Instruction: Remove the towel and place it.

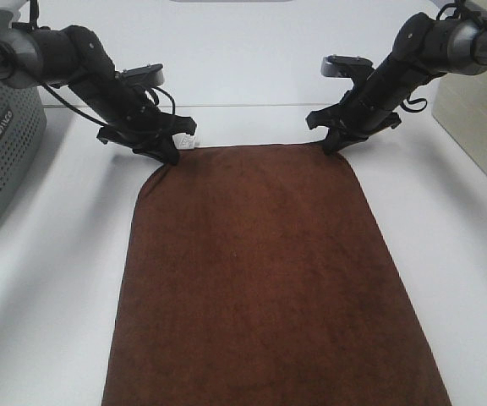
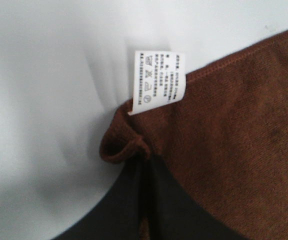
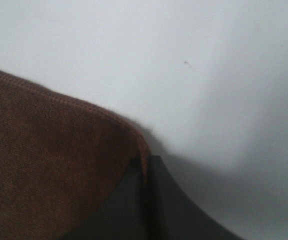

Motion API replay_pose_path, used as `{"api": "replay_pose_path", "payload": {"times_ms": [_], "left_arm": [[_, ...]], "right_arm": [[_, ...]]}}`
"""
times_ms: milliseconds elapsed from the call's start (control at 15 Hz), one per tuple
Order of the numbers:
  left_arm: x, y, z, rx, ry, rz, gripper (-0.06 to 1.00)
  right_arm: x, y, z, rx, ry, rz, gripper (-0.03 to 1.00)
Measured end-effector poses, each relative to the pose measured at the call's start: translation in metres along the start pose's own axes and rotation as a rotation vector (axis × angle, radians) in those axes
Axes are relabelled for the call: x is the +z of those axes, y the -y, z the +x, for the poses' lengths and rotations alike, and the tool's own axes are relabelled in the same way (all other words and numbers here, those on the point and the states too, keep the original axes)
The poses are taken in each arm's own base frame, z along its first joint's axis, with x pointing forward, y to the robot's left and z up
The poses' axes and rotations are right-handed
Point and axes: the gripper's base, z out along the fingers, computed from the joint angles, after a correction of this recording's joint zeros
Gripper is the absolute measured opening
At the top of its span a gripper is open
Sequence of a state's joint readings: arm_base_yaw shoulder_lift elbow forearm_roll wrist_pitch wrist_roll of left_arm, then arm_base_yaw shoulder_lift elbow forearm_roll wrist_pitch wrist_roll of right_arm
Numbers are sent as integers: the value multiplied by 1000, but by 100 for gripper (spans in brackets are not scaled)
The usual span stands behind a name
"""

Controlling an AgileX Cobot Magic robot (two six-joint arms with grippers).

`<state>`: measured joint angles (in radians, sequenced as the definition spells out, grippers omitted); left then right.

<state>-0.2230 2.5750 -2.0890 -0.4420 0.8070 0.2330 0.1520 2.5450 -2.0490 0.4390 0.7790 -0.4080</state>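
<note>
The dark brown towel (image 1: 256,279) lies spread flat on the white table (image 1: 49,279), its long side running from the far middle toward the near edge. My left gripper (image 1: 170,155) is shut on the towel's far left corner (image 2: 126,147), beside the small white tag (image 2: 157,81). My right gripper (image 1: 332,145) is shut on the far right corner (image 3: 143,162). Both corners sit pinched between dark fingers in the wrist views. The towel also fills much of the left wrist view (image 2: 234,140) and the right wrist view (image 3: 49,170).
A grey perforated basket (image 1: 2,152) stands at the left edge of the table. A beige panel (image 1: 480,118) rises at the far right. A seam in the table (image 1: 252,106) runs behind the grippers.
</note>
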Motion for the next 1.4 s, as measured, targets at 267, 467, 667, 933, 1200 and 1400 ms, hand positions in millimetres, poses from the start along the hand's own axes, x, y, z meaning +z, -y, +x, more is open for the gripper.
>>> {"api": "replay_pose_path", "payload": {"times_ms": [267,467,667,933,1200,1400], "left_arm": [[-3,-1,-7,69,30,-51,0],[-7,0,-19,141,81,-73,0],[-23,5,-42,178,220,-90,0],[-34,6,-60,226,385,-126,0],[-30,3,-65,253,466,-156,0],[-26,0,-67,259,508,-171,0]], "right_arm": [[0,4,-3,-23,36,43,1],[-7,4,-15,-35,112,68,1],[-15,6,-29,-44,212,101,1],[-31,6,-51,-61,369,145,1],[-35,7,-58,-59,437,168,1],[-34,9,-60,-57,475,184,1]]}}
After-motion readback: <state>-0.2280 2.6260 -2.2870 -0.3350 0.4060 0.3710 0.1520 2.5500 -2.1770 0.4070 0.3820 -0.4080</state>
